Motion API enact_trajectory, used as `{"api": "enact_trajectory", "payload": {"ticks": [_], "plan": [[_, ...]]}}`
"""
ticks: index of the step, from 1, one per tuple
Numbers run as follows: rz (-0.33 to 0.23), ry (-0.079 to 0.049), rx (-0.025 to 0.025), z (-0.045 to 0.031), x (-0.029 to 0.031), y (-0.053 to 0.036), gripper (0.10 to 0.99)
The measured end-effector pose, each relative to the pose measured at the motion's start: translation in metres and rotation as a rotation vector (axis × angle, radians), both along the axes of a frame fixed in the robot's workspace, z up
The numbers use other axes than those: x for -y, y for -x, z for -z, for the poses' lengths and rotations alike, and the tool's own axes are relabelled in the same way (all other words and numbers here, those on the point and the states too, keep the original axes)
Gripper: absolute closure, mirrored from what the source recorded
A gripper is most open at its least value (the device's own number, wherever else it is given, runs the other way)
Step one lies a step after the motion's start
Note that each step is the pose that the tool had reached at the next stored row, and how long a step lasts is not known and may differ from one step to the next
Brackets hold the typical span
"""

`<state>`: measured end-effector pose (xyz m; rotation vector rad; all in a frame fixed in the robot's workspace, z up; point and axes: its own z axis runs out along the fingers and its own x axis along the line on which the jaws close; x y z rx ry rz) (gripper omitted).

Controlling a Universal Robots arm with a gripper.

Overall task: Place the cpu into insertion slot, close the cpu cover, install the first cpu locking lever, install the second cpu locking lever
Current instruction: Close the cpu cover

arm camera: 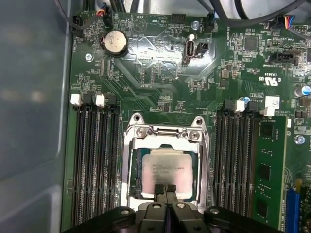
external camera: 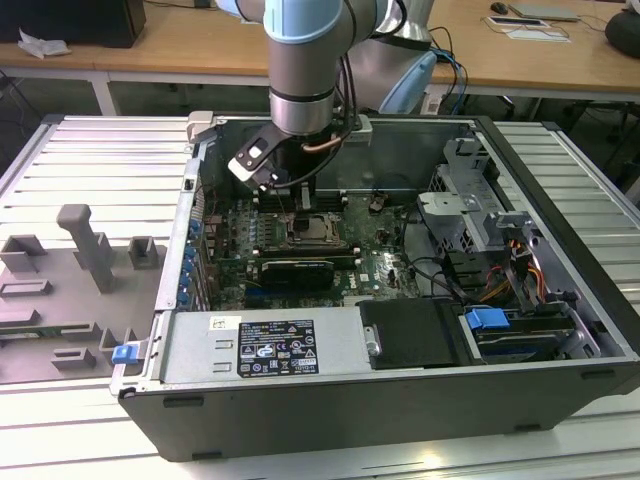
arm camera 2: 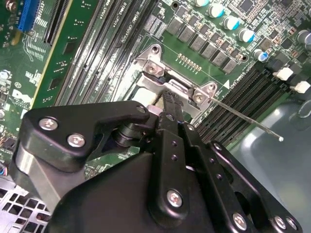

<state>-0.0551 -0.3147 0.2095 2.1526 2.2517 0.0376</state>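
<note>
I hang from my grey and pale-blue arm (external camera: 303,60) into an open computer case (external camera: 400,425), a dark steel box lying on a ribbed grey metal tabletop (external camera: 100,160). A second tabletop (external camera: 500,60) of pale wood runs behind it. On the ribbed metal, at the exterior view's left, stand blocky matte grey fixtures (external camera: 85,250).

Inside the case, a silver box with a printed label (external camera: 200,350) lines the edge nearest the exterior camera. A cage of bent sheet metal (external camera: 470,205) crowds the exterior view's right, so the open top is the free way in. The floor of the case is a glossy green circuit board (arm camera: 160,87), dense with small parts. Long black memory slots (arm camera: 95,155) run in banks on both sides of the insertion slot (external camera: 300,238), and the case's smooth grey wall (arm camera: 34,121) lies just beyond one bank. A black card with a ribbed top (external camera: 297,270) sits close by the slot.

The cpu (arm camera: 167,167), flat and square with a pale metal top, lies in the slot, ringed by the thin silver cpu cover (arm camera: 167,141). I cannot tell whether the cover is pressed fully down. One locking lever (arm camera 2: 243,118), a thin steel rod, angles out over the memory slots, its free end well clear of the socket. My jaws are together with nothing between them, and their black fingertips (arm camera: 159,189) rest at the edge of the cpu
</note>
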Motion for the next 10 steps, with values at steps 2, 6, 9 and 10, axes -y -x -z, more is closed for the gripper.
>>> {"api": "enact_trajectory", "payload": {"ticks": [2, 6, 9, 10], "plan": [[0.0, 0.0, 0.0, 0.0014, 0.0, 0.0, 0.98], [0.0, 0.0, -0.0001, 0.0033, 0.0, -0.0008, 0.98], [0.0, 0.0, 0.0001, 0.0034, 0.0, -0.0034, 0.98], [0.0, -0.001, 0.0, 0.0032, 0.0, -0.0042, 0.98]]}}
